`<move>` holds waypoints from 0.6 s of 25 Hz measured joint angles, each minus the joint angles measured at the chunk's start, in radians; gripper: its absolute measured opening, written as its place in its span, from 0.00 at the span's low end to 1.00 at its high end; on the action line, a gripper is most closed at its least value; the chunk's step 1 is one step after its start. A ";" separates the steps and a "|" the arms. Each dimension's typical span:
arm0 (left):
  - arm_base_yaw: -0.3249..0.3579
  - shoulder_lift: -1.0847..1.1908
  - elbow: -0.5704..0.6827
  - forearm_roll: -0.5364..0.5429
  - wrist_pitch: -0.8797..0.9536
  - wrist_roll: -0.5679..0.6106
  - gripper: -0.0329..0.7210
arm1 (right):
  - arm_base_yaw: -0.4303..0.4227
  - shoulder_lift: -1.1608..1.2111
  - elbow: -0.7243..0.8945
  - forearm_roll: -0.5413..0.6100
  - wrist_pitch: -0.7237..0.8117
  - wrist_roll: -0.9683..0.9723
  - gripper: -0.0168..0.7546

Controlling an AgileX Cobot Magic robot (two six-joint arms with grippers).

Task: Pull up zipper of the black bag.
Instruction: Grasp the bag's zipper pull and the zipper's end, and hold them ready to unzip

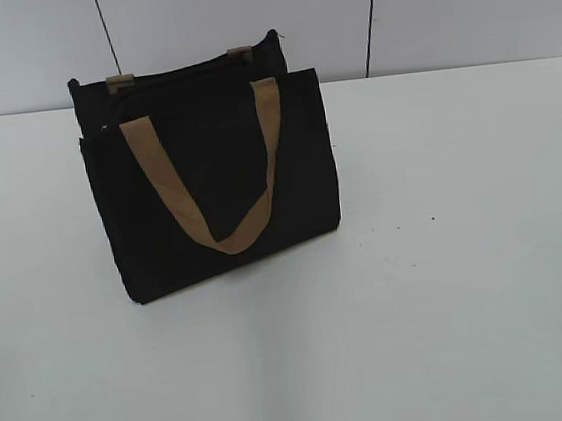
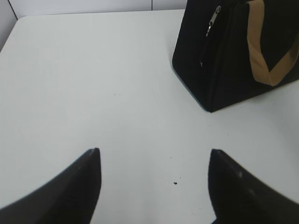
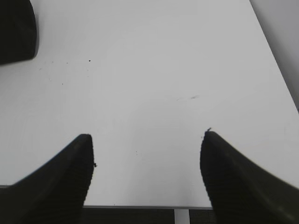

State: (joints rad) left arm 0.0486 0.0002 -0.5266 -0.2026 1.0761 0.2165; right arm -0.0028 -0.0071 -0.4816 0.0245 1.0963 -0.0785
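Note:
The black bag [image 1: 212, 177] stands upright on the white table [image 1: 452, 303], left of centre, with a tan loop handle [image 1: 222, 176] hanging down its front. Neither arm shows in the exterior view. In the left wrist view the bag [image 2: 224, 60] is at the upper right, and the silvery zipper pull [image 2: 215, 16] hangs on its end face near the top. My left gripper [image 2: 154, 154] is open and empty over bare table, well short of the bag. My right gripper [image 3: 147, 137] is open and empty; a bag corner [image 3: 16, 30] shows at its upper left.
The table's near edge [image 3: 140, 206] runs under the right gripper. The table's right edge [image 3: 275, 60] slants at the right. A pale panelled wall [image 1: 440, 3] stands behind the table. A small dark speck [image 2: 175, 182] lies on the table.

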 joint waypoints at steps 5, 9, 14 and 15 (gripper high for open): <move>0.000 0.000 0.000 0.000 0.000 0.000 0.77 | 0.000 0.000 0.000 0.000 0.000 0.000 0.73; 0.000 0.004 -0.007 -0.003 -0.009 -0.003 0.76 | 0.000 0.000 0.000 0.000 0.000 0.000 0.73; 0.000 0.132 -0.036 -0.015 -0.112 -0.073 0.75 | 0.000 0.000 0.000 0.000 0.000 0.000 0.73; 0.000 0.175 -0.036 -0.016 -0.138 -0.077 0.75 | 0.000 0.000 0.000 0.000 0.000 0.000 0.73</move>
State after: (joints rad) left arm 0.0486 0.1755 -0.5625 -0.2183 0.9378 0.1399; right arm -0.0028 -0.0071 -0.4816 0.0245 1.0963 -0.0785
